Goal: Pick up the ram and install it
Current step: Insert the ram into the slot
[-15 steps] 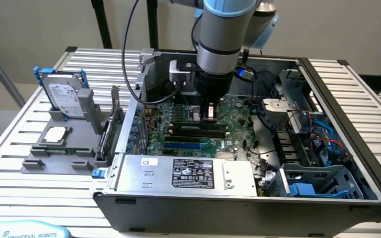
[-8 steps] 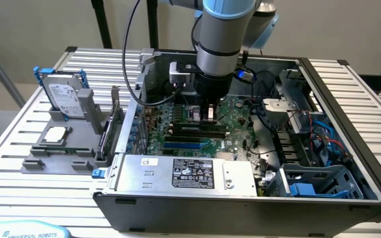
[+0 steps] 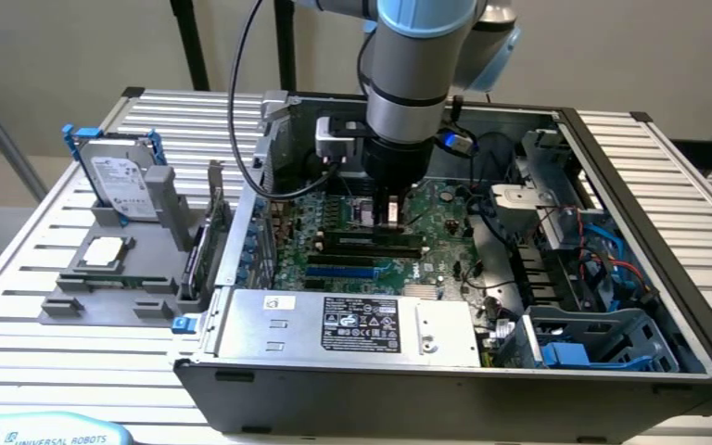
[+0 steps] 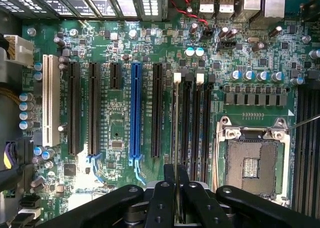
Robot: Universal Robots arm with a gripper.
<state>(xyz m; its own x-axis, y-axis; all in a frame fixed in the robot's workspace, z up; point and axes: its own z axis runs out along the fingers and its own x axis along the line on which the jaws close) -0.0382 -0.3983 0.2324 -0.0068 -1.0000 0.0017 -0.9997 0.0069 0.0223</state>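
So the arm is reaching down into the open PC case (image 3: 653, 278), and the gripper (image 3: 392, 215) is sitting right over the motherboard (image 4: 120, 138). Its fingers (image 4: 162, 203) are pinching the ram (image 4: 176, 153) edge-on, holding it upright, and the stick is lining up with the black memory slots (image 4: 192, 123) next to the empty CPU socket (image 4: 252, 165). A hard drive (image 3: 121, 176) is standing on the grey tray (image 3: 66, 301) outside the case.

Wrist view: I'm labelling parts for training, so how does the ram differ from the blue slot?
The ram is a thin strip seen edge-on, the blue slot a wider bright-blue bar. The ram is clamped in the gripper; the blue slot is fixed to the motherboard and empty. Both run parallel.
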